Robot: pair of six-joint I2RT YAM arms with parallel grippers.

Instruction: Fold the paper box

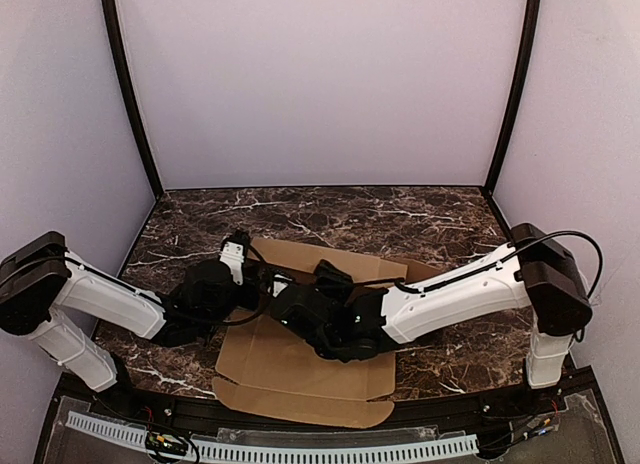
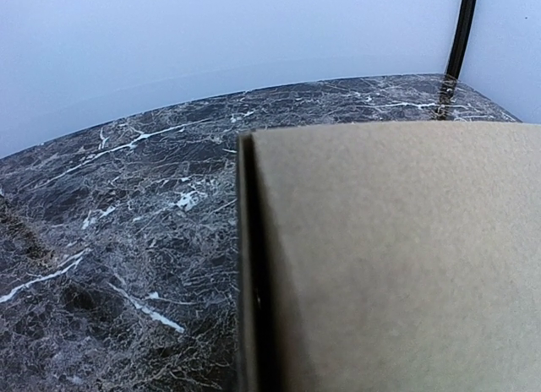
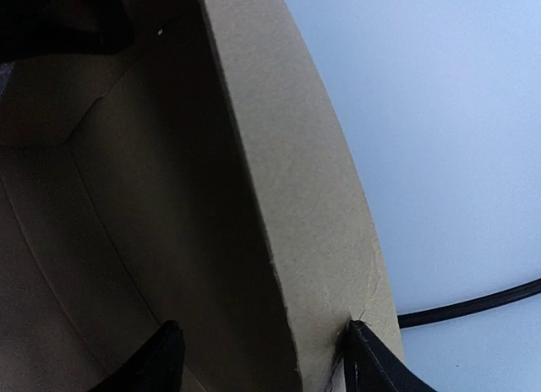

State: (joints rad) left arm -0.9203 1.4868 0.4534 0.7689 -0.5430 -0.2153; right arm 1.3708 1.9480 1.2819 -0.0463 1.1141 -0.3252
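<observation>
Clearly, we have the right claw (image 3: 264,356) straddling a raised flap of the paper box (image 1: 300,369). In its wrist view one black fingertip (image 3: 368,362) sits at 5 o'clock against the lit outer face. The other sits at 7 o'clock on the shadowed inner side. The claw is not clenched on the flap but merely bracketing it. A small wrinkle in the cardboard shows just where the 5 o'clock fingertip meets it.

From above, the left claw (image 1: 262,279) is just beside the right one, at its 10 o'clock, over the far left corner of the sheet. Its fingers are hidden in every view, so we cannot tell its state. Its wrist camera shows a brown panel standing close, at 4 o'clock, with a dark vertical edge.

The box itself is a brown die-cut sheet, mostly flat, lying toward 6 o'clock on the marble counter (image 1: 400,214). Its front flaps reach close to the near edge.

We see three risks. The wrinkle could deepen into a stray crease or tear if the claw bites or twists harder. With the claws this crowded, one could knock the other. A push on the flap could also slide the whole sheet across the smooth stone.
</observation>
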